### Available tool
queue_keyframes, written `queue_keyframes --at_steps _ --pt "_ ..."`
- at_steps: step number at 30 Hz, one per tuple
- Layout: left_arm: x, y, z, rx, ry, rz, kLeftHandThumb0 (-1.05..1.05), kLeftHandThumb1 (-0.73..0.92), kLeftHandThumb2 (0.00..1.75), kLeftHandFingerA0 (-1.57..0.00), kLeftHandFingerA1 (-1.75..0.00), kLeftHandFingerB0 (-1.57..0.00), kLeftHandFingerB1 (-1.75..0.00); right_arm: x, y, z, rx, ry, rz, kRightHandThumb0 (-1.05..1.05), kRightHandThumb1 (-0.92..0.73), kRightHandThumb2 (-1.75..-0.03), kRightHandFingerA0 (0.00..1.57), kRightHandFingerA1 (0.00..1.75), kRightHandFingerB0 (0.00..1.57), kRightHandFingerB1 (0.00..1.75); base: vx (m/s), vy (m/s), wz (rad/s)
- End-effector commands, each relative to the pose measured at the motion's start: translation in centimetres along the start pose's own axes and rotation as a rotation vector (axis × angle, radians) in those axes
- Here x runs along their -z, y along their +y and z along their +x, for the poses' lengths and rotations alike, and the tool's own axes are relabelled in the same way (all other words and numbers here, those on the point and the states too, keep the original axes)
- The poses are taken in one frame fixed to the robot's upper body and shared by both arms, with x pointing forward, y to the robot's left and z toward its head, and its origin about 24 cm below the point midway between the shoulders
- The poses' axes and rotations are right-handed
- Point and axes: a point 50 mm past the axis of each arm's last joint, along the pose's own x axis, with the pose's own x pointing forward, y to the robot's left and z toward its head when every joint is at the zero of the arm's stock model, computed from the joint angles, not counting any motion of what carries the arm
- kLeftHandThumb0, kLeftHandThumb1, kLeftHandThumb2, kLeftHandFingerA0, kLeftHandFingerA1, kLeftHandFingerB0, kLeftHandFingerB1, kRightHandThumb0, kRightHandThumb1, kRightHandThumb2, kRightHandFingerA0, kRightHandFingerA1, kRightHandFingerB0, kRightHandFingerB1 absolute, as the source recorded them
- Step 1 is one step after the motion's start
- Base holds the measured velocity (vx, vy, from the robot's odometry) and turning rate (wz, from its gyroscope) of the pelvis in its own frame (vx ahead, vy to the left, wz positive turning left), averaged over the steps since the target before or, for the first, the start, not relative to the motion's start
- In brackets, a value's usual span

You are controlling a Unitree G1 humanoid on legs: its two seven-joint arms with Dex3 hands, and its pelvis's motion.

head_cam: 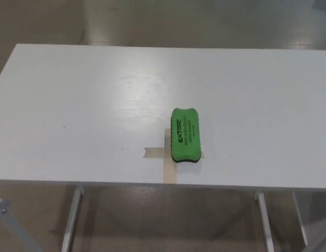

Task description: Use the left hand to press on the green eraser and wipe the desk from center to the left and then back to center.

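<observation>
Neither the left hand nor the right hand shows in the head view, so whether their fingers are spread, clenched or holding anything cannot be told from here. Nothing touches the green eraser — it lies flat on the white desk, a little right of the middle and close to the near edge. Its long side runs away from the camera, and the black lettering on its top reads lengthwise along it. A dark base shows as a thin band under its near end. The eraser sits on a cross of tan tape: one strip sticks out to the left from under it, another runs down from its left side to the desk's front edge. The rest of the desk top is bare white with a soft glare near the centre. Below the front edge, pale metal desk legs stand on a brownish floor — one on each side
</observation>
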Motion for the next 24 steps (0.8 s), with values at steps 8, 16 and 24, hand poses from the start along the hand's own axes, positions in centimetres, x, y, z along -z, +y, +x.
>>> queue_keyframes --at_steps 8,16,24 --pt "1.83 -0.06 1.55 -0.177 0.043 -0.144 -0.38 0.57 0.58 -0.6 -0.42 -0.56 -0.37 -0.34 -0.02 0.28 -0.025 -0.032 0.003 -0.2 -0.67 -0.59 0.82 0.6 0.55 0.49 0.0 0.0 0.0" --pt "1.91 -0.09 1.47 -0.145 0.031 -0.14 -0.36 0.57 0.57 -0.6 -0.42 -0.56 -0.37 -0.05 -0.05 0.15 -0.021 -0.013 -0.002 -0.2 -0.67 -0.59 0.81 0.6 0.55 0.49 0.0 0.0 0.0" --pt "1.52 -0.26 1.67 -0.135 0.008 -0.148 -0.37 0.57 0.58 -0.6 -0.43 -0.54 -0.37 -0.18 0.02 0.26 -0.029 -0.021 0.002 -0.2 -0.67 -0.59 0.81 0.6 0.55 0.49 0.0 0.0 0.0"
